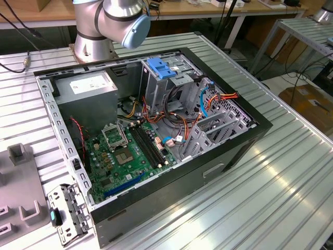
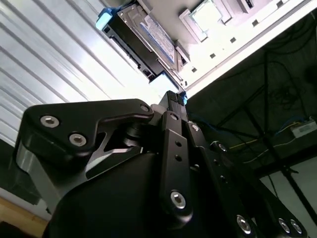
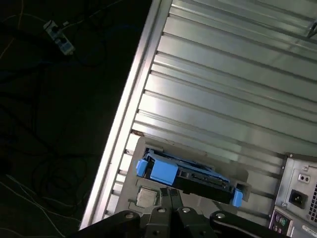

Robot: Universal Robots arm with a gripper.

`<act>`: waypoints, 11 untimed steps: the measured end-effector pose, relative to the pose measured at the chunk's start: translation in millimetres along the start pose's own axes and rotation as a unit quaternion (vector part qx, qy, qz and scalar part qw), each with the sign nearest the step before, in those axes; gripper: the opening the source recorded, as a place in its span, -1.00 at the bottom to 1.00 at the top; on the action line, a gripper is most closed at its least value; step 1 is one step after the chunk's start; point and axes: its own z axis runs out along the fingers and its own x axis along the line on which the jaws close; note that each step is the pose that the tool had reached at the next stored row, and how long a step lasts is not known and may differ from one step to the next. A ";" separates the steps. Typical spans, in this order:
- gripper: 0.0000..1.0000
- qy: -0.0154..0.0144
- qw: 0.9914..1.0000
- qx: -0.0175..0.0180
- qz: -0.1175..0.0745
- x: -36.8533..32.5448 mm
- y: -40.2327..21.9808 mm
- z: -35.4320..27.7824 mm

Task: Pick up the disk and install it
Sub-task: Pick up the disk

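Since the disk [image 3: 195,177] lies untouched in its grey holder [image 3: 143,197] by the table's [image 3: 223,99] edge, the pick-up looks barely begun. Hovering just short of it in the first wrist view, the end effector [image 3: 171,193] has its fingers drawn close together, holding nothing; a grasp would call for parting them across the blue rails. The exterior view adds the open computer case [image 1: 156,130] with its drive cage [image 1: 156,86], the likely destination.

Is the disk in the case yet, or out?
Out: in both wrist views the disk lies on the table, beside the case.
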 end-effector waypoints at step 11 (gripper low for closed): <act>-0.79 0.005 0.994 -0.001 -0.112 0.0 0.0 0.1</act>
